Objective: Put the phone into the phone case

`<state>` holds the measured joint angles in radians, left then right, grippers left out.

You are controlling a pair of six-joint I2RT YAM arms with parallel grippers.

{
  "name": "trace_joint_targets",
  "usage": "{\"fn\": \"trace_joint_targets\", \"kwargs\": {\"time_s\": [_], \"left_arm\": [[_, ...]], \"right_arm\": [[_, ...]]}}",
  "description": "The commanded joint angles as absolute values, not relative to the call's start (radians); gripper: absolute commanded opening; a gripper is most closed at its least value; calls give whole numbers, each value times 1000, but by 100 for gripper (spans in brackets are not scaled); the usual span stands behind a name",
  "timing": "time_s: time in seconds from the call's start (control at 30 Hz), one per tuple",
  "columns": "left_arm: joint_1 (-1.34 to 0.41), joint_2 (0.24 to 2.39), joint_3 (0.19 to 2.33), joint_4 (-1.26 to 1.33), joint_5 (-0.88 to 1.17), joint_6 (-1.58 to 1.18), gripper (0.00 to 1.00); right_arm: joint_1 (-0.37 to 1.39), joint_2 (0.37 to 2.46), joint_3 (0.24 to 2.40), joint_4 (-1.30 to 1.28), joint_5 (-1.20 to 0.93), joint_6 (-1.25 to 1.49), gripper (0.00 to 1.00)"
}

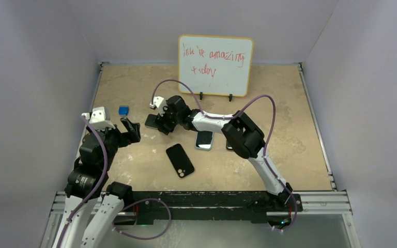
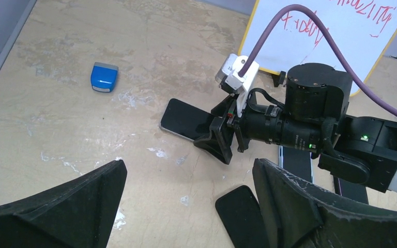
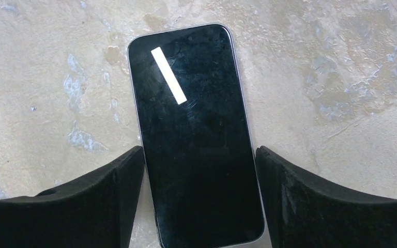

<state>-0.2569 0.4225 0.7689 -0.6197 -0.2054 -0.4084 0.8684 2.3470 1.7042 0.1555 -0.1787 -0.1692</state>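
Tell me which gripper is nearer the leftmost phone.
Right. The right gripper straddles the phone, one finger each side; the left gripper is apart, off to its left.

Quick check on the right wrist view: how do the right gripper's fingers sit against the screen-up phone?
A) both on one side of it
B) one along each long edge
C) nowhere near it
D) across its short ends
B: the right gripper straddles the phone, with its black fingers beside the two long edges as it lies flat on the table.

Top view: high at 6 o'clock, facing 12 o'clock across the bench (image 1: pixel 134 88). Left wrist: low, oblique, toward 12 o'clock. Right wrist: close, straight down. All share the phone (image 3: pixel 196 134).
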Motion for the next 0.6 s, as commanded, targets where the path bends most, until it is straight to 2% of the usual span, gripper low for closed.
{"fn": "trace_joint_targets", "kwargs": {"time_s": [0.0, 0.07, 0.17, 0.57], "left_arm": [[-250, 454, 806, -599, -190, -428, 96], [-250, 467, 805, -597, -181, -440, 95], [-250, 482, 797, -596, -155, -482, 94], [-250, 602, 661, -521, -21, -680, 90]], "right_arm": [[868, 2297, 1652, 128, -203, -213, 73], [868, 2280, 1628, 139, -208, -215, 64], [868, 2243, 1579, 179, -209, -213, 55], [862, 2127, 1332, 454, -260, -68, 41]]}}
